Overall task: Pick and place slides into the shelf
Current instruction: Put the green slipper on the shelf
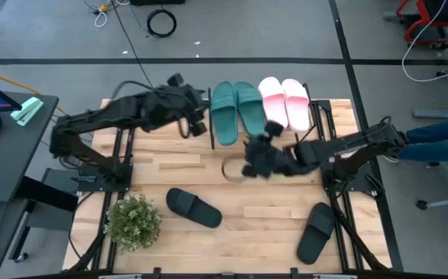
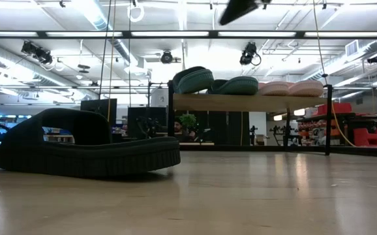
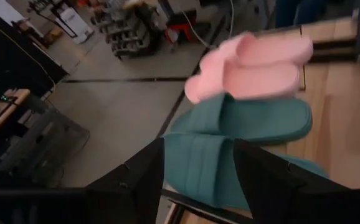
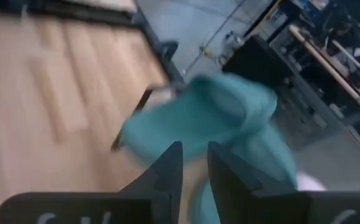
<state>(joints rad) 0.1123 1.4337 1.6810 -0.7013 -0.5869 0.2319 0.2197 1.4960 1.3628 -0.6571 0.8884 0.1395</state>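
Wooden planks of pale butcher-block make the large tabletop (image 1: 232,205) in the high view. At its far edge stands the small low shelf with a light plank top and thin black wire legs (image 1: 321,108). On it lie two teal green rubbery slides (image 1: 236,112) side by side, and just beside them two pale pink slides (image 1: 284,102). One black rubbery slide (image 1: 194,207) lies on the tabletop near a small green potted plant (image 1: 133,221); a second black slide (image 1: 316,231) lies near the right front corner. The left pincer (image 1: 198,124) is at the left end of the shelf, just beside the teal pair. The right pincer (image 1: 256,160) is over the tabletop in front of the shelf, below the teal slides.

From the low view, the nearer black slide (image 2: 84,153) fills the left side, flat on the wood. Behind it the shelf (image 2: 250,102) carries the teal slides (image 2: 218,82) and the pink slides (image 2: 291,88).

The left wrist view shows the left pincer (image 3: 198,171) with its two dark fingers standing wide apart and empty – a teal slide (image 3: 198,171) lies between and beyond them, and the pink pair (image 3: 255,65) farther off.

In the right wrist view the right pincer (image 4: 194,171) has a narrow gap and holds nothing; the teal slides (image 4: 211,118) are blurred beyond it.
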